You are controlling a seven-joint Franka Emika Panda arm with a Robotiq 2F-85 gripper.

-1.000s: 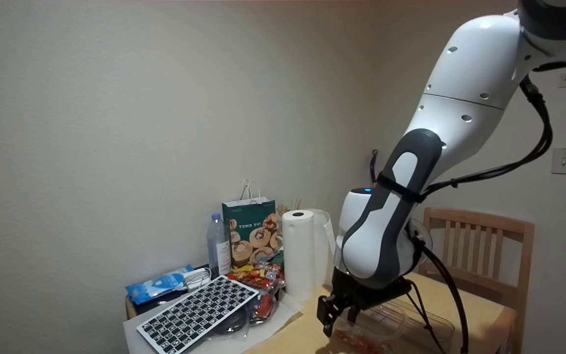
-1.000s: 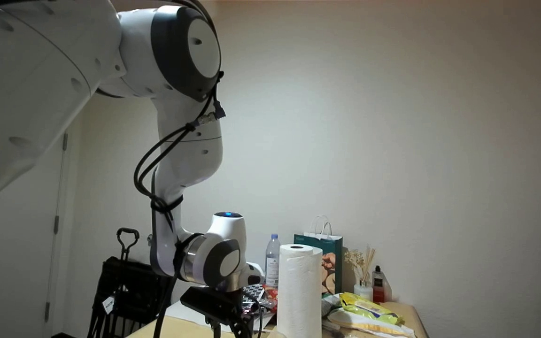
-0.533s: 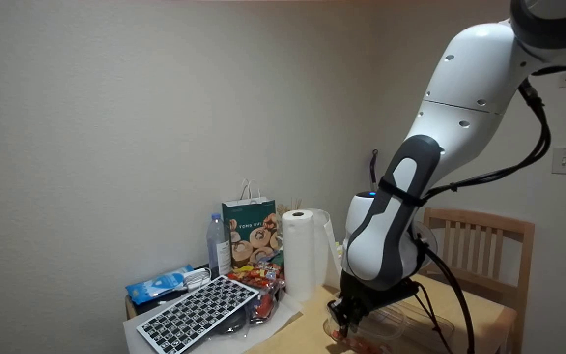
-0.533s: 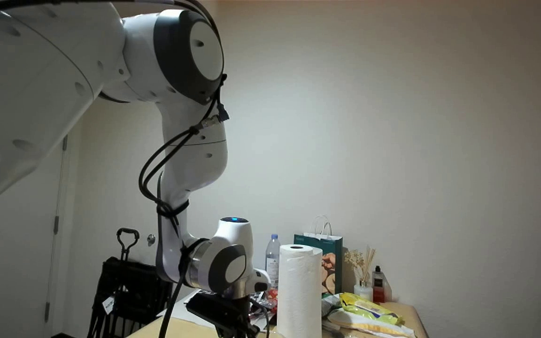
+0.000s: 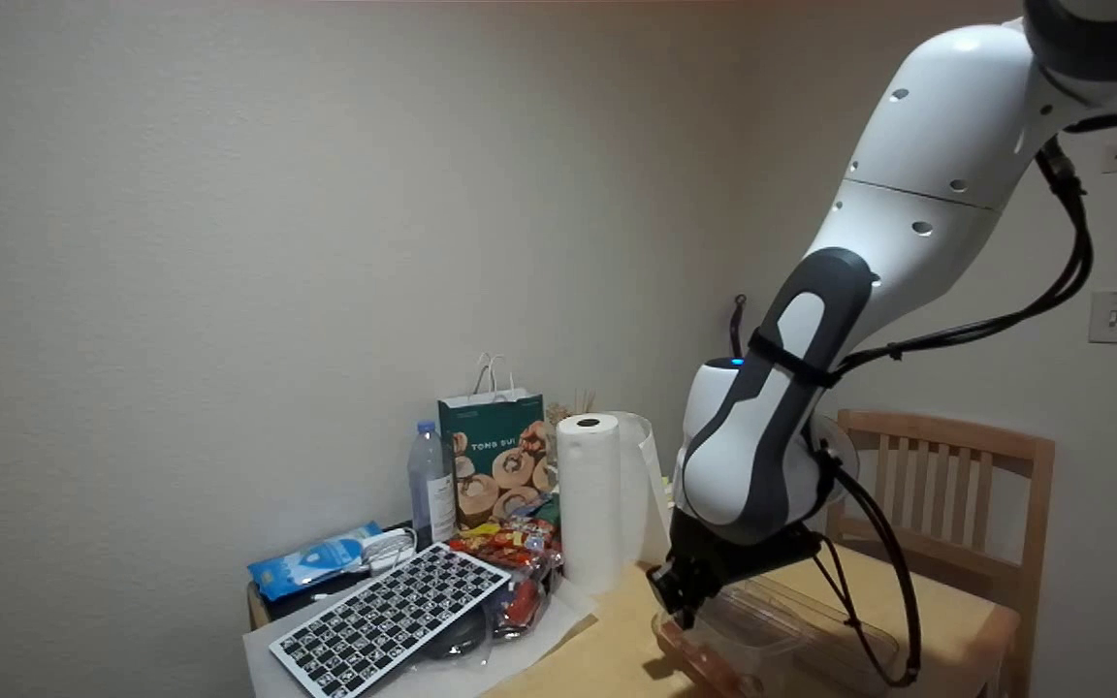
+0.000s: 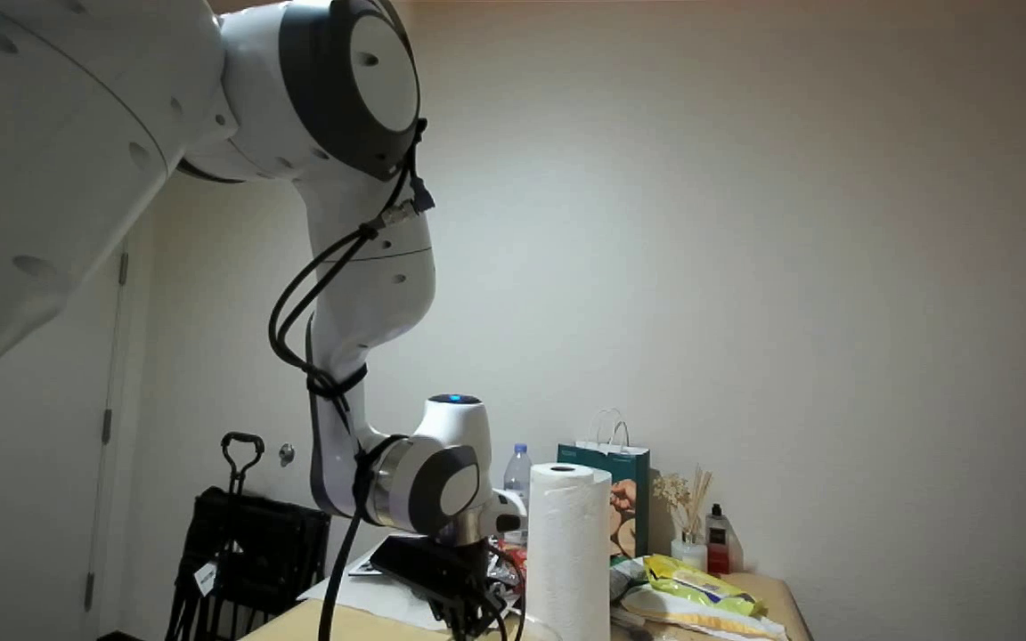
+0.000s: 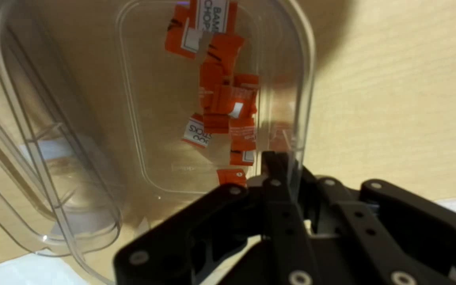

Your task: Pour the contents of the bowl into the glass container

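Observation:
A clear plastic bowl with orange-red packets inside fills the middle of the wrist view. My gripper is shut on its side wall, one finger inside and one outside. In an exterior view the bowl hangs from my gripper just over the table, tilted, its packets gathered along one side. A second clear box, the glass container, shows at the left of the wrist view, partly seen through the bowl; in an exterior view the glass container stands right beside the bowl.
A paper towel roll stands behind the gripper. Further over are a checkered board, snack bags, a green paper bag and a bottle. A wooden chair is at the table's far side.
The jaws, apart a second ago, have closed on the bowl's wall. After dipping, the arm has risen, and the bowl has lifted and tilted with it.

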